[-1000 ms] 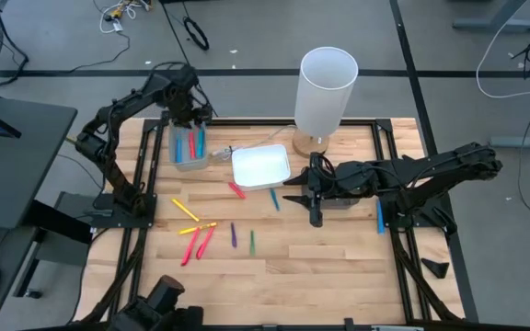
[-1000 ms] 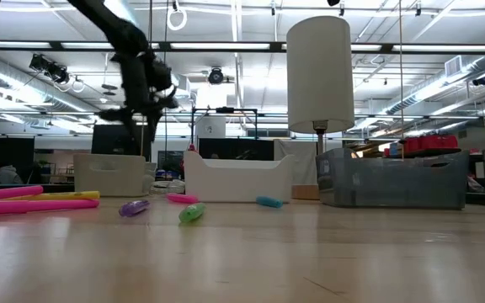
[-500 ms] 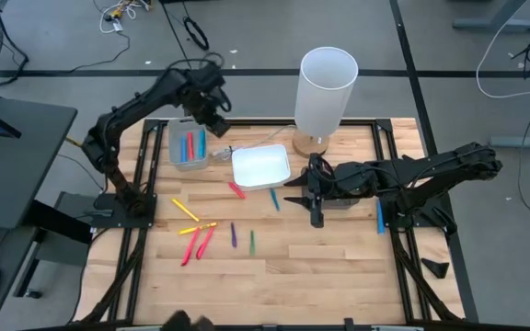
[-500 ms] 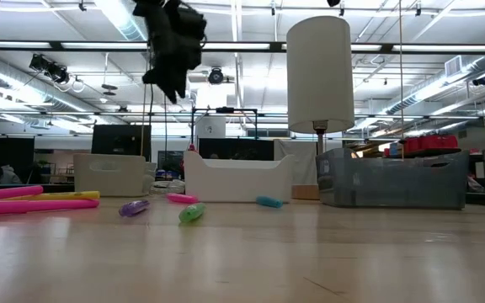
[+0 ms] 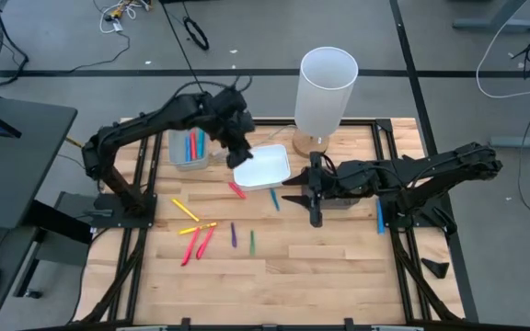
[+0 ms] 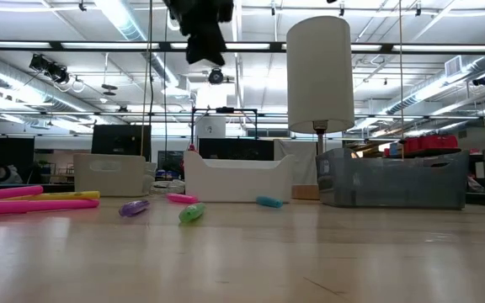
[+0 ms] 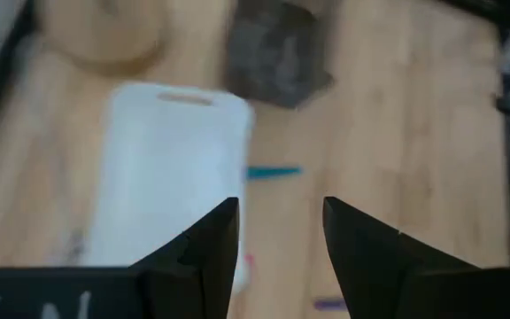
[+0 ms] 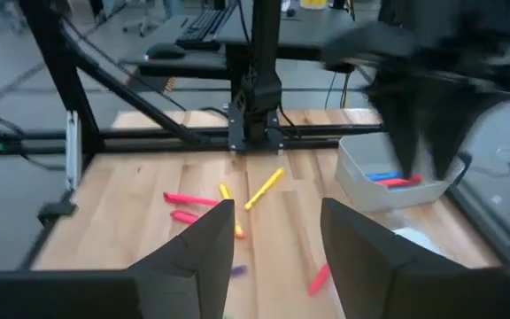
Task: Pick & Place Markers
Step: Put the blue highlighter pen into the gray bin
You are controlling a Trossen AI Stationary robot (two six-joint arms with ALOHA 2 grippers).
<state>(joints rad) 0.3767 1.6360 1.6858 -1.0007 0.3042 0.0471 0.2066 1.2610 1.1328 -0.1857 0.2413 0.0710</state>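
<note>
Several markers lie flat on the wooden table: a red one [image 5: 236, 190], a teal one [image 5: 274, 199], yellow ones [image 5: 185, 210], pink ones [image 5: 206, 241], a purple one [image 5: 233, 235] and a green one [image 5: 252, 241]. Blue and red markers [image 5: 190, 145] lie in the grey tray [image 5: 175, 156]. My left gripper [image 5: 239, 152] hovers open and empty, high over the left edge of the white tray [image 5: 265, 167]; its wrist view [image 7: 282, 239] looks down on that tray [image 7: 166, 177] and the teal marker [image 7: 273, 172]. My right gripper [image 5: 307, 204] is open and empty [image 8: 277, 248] beside the dark tray [image 5: 343, 198].
A tall white lamp [image 5: 325, 87] stands on a wooden base at the table's far edge, behind the white tray. One blue marker [image 5: 379, 217] lies by the right frame rail. Black frame rails run along the table's left and right sides. Bare wood lies toward the near edge.
My left gripper has swung from above the grey tray toward the table's right edge, rising as it went, and now hangs over the white tray's left edge. The markers and trays have stayed where they were.
</note>
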